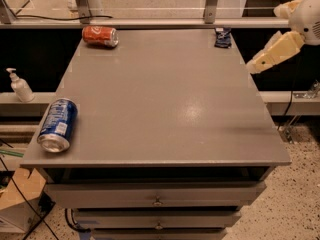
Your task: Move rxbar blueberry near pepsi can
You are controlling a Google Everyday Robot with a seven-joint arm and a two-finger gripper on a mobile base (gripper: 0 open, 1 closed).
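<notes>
The rxbar blueberry [223, 37], a small dark-blue wrapper, lies at the far right corner of the grey table [165, 99]. The pepsi can [57, 125], blue with white lettering, lies on its side at the table's near left edge. My gripper [254, 65] is at the end of the cream arm [295, 29], which reaches in from the right. It hangs beside the table's right edge, a little right of and nearer than the rxbar, and touches nothing.
A red-orange soda can [100, 36] lies on its side at the far left corner. A soap dispenser [20, 86] stands on a ledge to the left. A rail [150, 22] runs behind the table. Drawers [157, 200] sit below the tabletop.
</notes>
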